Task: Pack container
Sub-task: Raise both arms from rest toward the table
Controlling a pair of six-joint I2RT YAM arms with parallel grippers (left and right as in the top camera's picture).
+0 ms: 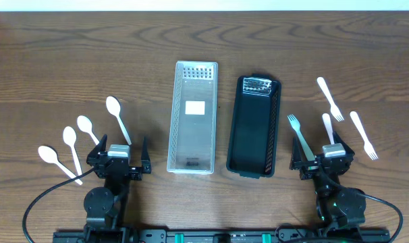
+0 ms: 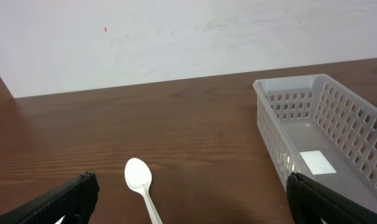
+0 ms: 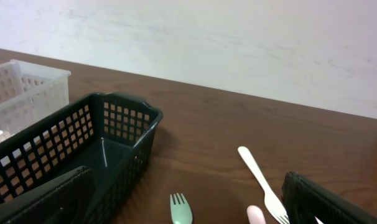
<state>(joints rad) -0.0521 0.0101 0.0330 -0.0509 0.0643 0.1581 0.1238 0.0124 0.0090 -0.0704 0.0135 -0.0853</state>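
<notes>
A clear white basket (image 1: 173,115) and a black basket (image 1: 232,125) lie side by side at the table's middle; both look empty. Several white spoons lie at the left, the nearest (image 1: 117,116) just beyond my left gripper (image 1: 119,163). Several forks lie at the right: a pale green one (image 1: 299,133), a pink-handled one (image 1: 328,127) and two white ones (image 1: 330,98). My right gripper (image 1: 324,162) sits just below them. Both grippers are open and empty. The left wrist view shows a spoon (image 2: 140,180) between the left gripper's fingers (image 2: 191,205). The right wrist view shows the green fork (image 3: 181,210) between the right gripper's fingers (image 3: 188,186).
In the left wrist view the white basket (image 2: 272,124) stands at the right. In the right wrist view the black basket (image 3: 139,134) is at the left, a white fork (image 3: 261,177) at the right. A pale wall runs along the table's far edge.
</notes>
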